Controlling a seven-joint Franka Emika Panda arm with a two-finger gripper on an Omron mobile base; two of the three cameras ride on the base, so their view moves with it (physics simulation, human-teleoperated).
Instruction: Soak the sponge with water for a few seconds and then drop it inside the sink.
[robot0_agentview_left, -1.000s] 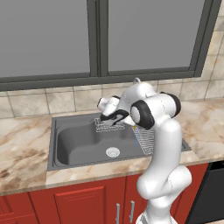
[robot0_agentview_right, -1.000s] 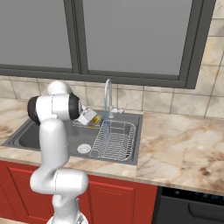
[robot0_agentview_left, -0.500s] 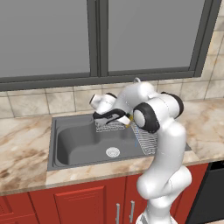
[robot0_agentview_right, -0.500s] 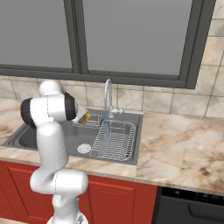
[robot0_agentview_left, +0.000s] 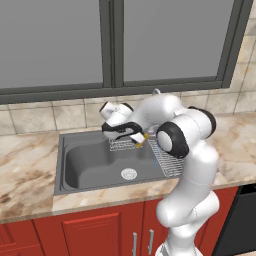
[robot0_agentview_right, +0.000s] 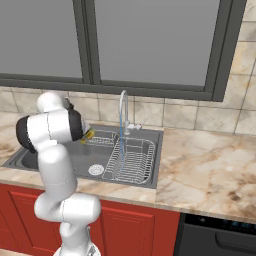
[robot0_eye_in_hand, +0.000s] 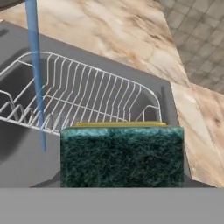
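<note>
Left base view
Arm: the white arm rises from the lower right, bends at a dark elbow joint and reaches left over the sink (robot0_agentview_left: 75, 165), a dark grey basin set in a marble counter (robot0_agentview_left: 25, 175).
Gripper: the gripper (robot0_agentview_left: 138, 139) hangs above the back right part of the basin, clamped on the sponge (robot0_agentview_left: 140, 139), of which a small yellow end shows at the tip.
Drain: the round silver drain (robot0_agentview_left: 129, 174) lies on the basin floor, below and a little left of the gripper.
Wire rack: a wire rack (robot0_agentview_left: 167, 160) sits along the basin's right side, partly hidden behind the arm.

Right base view
Faucet: the curved chrome faucet (robot0_agentview_right: 123, 107) stands at the back rim of the sink (robot0_agentview_right: 155, 150).
Water: the water (robot0_agentview_right: 121, 142) falls as a thin pale blue stream from the spout onto the wire rack (robot0_agentview_right: 132, 160).
Sponge: the sponge (robot0_agentview_right: 88, 134) shows as a yellow corner beside the arm's dark joint, left of the stream and apart from it.

Hand view
Sponge: the sponge (robot0_eye_in_hand: 121, 155) sits low in the middle, dark green scrub face toward the camera, a thin yellow edge along its top.
Grip: the finger tips are hidden behind the sponge, which is held between them.
Water: the water (robot0_eye_in_hand: 36, 74) runs down at the left, beside the sponge and not touching it.
Wire rack: the wire rack (robot0_eye_in_hand: 87, 96) lies behind both, with marble counter (robot0_eye_in_hand: 131, 35) beyond.
</note>
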